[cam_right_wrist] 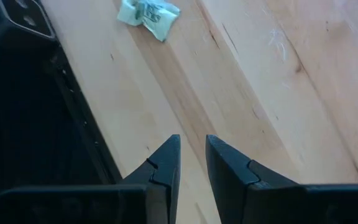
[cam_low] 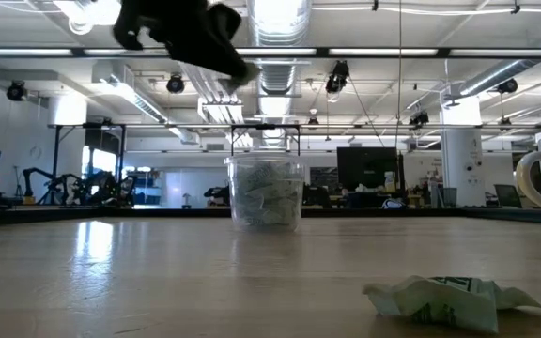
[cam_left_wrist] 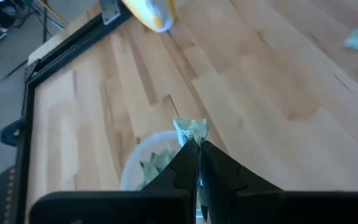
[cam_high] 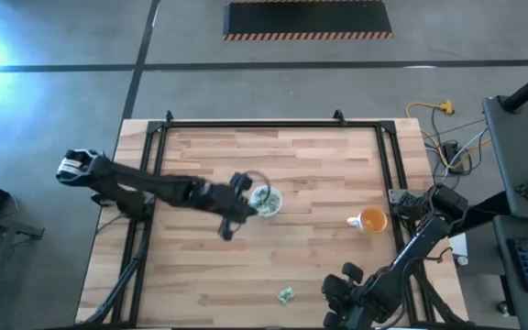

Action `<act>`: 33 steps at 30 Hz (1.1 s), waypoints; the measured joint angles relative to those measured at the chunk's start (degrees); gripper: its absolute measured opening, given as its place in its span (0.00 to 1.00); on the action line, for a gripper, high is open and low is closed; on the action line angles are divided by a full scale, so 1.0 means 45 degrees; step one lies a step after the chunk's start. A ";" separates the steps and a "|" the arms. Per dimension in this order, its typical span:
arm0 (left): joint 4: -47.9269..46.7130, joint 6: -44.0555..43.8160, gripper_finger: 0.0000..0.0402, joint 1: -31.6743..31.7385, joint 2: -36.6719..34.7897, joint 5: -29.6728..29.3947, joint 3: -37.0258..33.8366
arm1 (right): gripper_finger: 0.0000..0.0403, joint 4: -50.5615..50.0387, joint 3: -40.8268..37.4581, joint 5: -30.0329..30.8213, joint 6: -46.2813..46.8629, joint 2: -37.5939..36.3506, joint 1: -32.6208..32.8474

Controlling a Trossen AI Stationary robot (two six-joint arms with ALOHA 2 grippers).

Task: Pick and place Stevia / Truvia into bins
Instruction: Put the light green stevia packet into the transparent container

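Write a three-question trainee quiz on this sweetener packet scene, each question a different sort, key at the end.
1. True or false: the left gripper is shut on a packet above the translucent cup.
2. Multiple choice: the loose crumpled packet on the table lies (A) inside the orange cup, (B) near the right gripper, (C) under the left arm.
3. Fill in: the translucent cup already holds several ____.

Key:
1. True; a green and white packet pokes out between the closed fingers.
2. B.
3. Packets.
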 joint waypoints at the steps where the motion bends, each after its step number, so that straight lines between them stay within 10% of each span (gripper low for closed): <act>1: 0.0302 0.0032 0.00 0.0402 0.0181 0.0460 0.0000 | 0.17 0.0042 0.0000 0.0013 0.0000 0.0000 0.0000; 14: 0.1837 -0.0033 0.00 0.3447 0.2767 0.3317 0.0121 | 0.17 0.0252 0.0003 0.0304 -0.0680 0.0000 0.0000; 33: 0.1792 -0.0454 0.03 0.4083 0.3450 0.4217 0.0141 | 0.17 0.0337 0.0000 -0.0178 -0.0630 0.0000 0.0005</act>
